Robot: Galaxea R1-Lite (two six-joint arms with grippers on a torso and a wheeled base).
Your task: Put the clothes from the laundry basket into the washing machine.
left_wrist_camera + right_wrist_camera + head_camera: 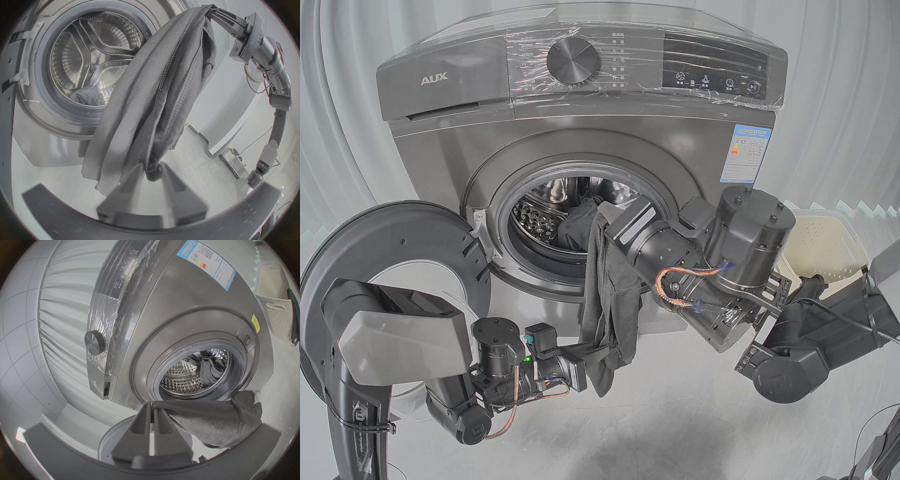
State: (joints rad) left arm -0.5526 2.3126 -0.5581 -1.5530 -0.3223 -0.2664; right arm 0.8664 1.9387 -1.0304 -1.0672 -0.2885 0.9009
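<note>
A dark grey garment [609, 294] hangs in front of the washing machine's [581, 137] open drum [547, 212]. My right gripper [600, 219] is shut on its top end, level with the drum mouth; its closed fingers [143, 421] clamp the cloth [212, 421]. My left gripper [595, 357] is lower, near the floor, partly open at the garment's bottom part [156, 93], with cloth between the fingertips [153, 167]. The right gripper [215, 14] holds the far end. Another dark garment [578, 228] [87, 95] [212, 368] lies inside the drum.
The round door [394, 250] stands swung open to the left of the drum. A cream laundry basket [831, 250] [275, 302] sits on the floor right of the machine, behind my right arm. Pale curtains hang behind, with bare grey floor in front.
</note>
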